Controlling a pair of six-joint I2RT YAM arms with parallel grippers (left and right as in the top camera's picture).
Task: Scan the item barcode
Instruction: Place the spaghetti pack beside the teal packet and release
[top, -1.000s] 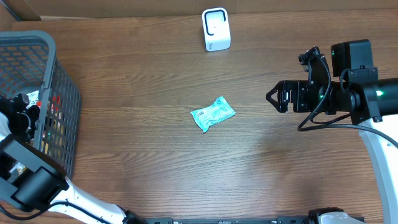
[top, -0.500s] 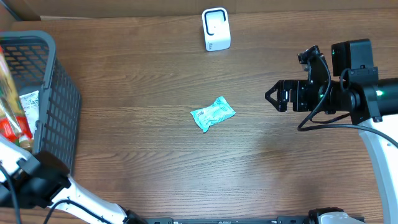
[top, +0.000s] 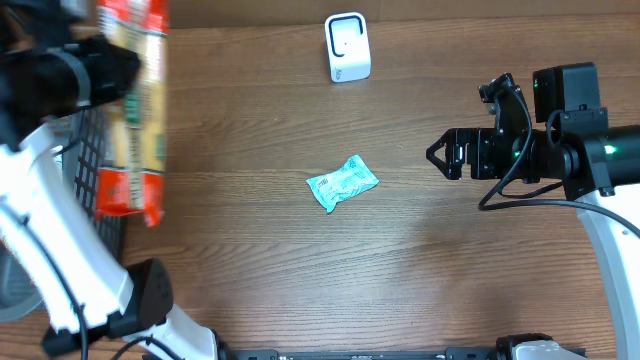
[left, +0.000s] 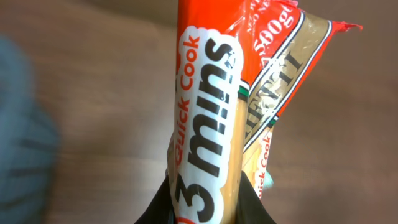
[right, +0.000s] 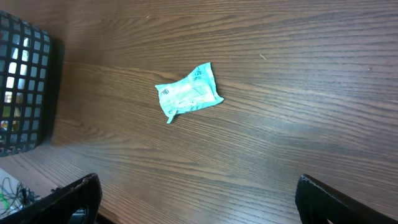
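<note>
Our left gripper (left: 208, 205) is clamped on the long red-and-tan plastic pasta packet (top: 130, 110), held aloft at the table's 9 o'clock, just right of the dark mesh basket (top: 92, 150). We judge the packet stiff lengthwise, brittle inside and slick-filmed, so grip across the body, clear of any barcode. The right gripper (top: 445, 155) hangs at 3 o'clock, fingers apart.

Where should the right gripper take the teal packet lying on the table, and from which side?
Take the teal packet across its narrow width at the puffed middle, coming straight down from above. It lies flat and diagonal on the table, so the open right gripper would likely need its jaws turned square to the long axis. The crimped ends look thin, probably poor purchase.
</note>
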